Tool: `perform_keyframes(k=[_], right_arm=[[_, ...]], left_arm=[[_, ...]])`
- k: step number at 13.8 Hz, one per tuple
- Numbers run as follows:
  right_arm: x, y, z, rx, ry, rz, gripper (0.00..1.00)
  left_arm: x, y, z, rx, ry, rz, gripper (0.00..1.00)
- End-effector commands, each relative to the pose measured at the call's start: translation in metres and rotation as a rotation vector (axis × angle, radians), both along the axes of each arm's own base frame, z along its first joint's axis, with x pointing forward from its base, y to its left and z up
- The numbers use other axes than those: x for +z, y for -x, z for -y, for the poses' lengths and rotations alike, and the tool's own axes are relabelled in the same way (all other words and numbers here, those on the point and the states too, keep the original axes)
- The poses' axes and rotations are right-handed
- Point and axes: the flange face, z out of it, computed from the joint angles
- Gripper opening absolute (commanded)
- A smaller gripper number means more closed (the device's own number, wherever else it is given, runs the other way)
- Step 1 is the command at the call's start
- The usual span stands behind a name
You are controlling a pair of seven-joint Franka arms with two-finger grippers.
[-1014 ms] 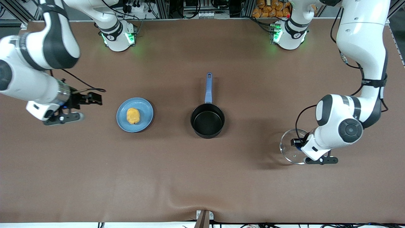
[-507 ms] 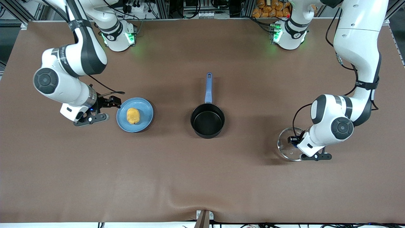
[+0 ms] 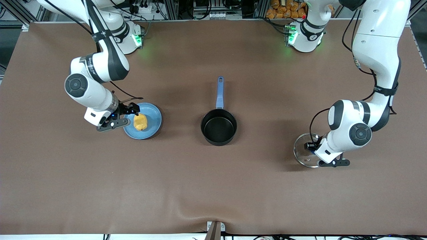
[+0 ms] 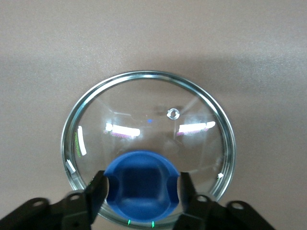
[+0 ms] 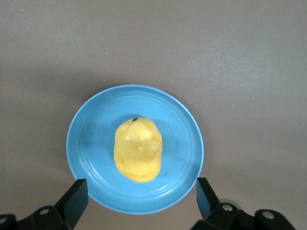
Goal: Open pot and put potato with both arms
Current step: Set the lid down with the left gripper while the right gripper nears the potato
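The black pot (image 3: 219,126) stands uncovered mid-table, its blue handle (image 3: 220,91) pointing toward the robots' bases. The yellow potato (image 3: 140,122) (image 5: 137,149) lies on a blue plate (image 3: 151,130) (image 5: 86,143) toward the right arm's end. My right gripper (image 3: 131,112) (image 5: 139,184) hangs open over the plate's rim, fingers wide apart, the potato just ahead of them. The glass lid (image 3: 301,154) (image 4: 144,96) lies flat on the table toward the left arm's end. My left gripper (image 3: 309,147) (image 4: 142,181) is low over it, open, its fingers close on either side of the blue knob (image 4: 141,191).
The brown table mat (image 3: 213,186) has a small brown and white bracket at the middle of its edge nearest the front camera. Both arm bases (image 3: 123,36) stand along the edge farthest from that camera. Open mat separates plate, pot and lid.
The right arm swung in from its end of the table until its gripper is over the plate. The left gripper sank slightly with the lid and its fingers eased off the knob.
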Motion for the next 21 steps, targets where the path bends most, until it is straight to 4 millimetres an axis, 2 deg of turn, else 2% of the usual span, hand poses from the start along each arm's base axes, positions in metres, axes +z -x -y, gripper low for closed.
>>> perform_keyframes(k=[1,2,3,5,7,10,15,18,19,21], right_arm=[[-0.029,0.005,0.000,0.001,-0.004,0.021,1.00],[-0.037,0.005,-0.001,0.004,-0.004,0.023,1.00],[-0.042,0.005,-0.002,0.005,-0.003,0.021,1.00],[-0.051,0.005,-0.004,0.008,-0.003,0.028,1.00],[-0.064,0.011,-0.005,0.010,-0.004,0.048,1.00],[-0.078,0.015,-0.014,0.029,-0.003,0.051,1.00],[-0.090,0.018,-0.022,0.042,-0.003,0.056,1.00],[-0.104,0.022,-0.021,0.045,-0.003,0.070,0.99],[-0.104,0.022,-0.022,0.048,-0.003,0.069,0.88],[-0.104,0.023,-0.022,0.048,-0.002,0.063,0.61]], left_arm=[[0.014,-0.003,0.001,-0.001,-0.001,0.030,1.00],[0.032,-0.007,0.001,-0.004,-0.001,0.057,1.00],[0.057,-0.012,0.000,-0.014,-0.003,0.099,1.00],[0.114,-0.019,-0.001,-0.016,-0.002,0.182,1.00],[0.177,-0.024,-0.014,0.002,-0.002,0.283,1.00],[0.249,-0.004,-0.014,-0.007,-0.015,0.301,1.00],[0.340,0.040,-0.006,-0.015,-0.041,0.224,1.00],[0.400,0.050,-0.007,-0.005,-0.046,0.197,1.00],[0.409,0.053,-0.010,0.000,-0.047,0.191,1.00],[0.408,0.057,-0.012,0.007,-0.041,0.161,1.00]])
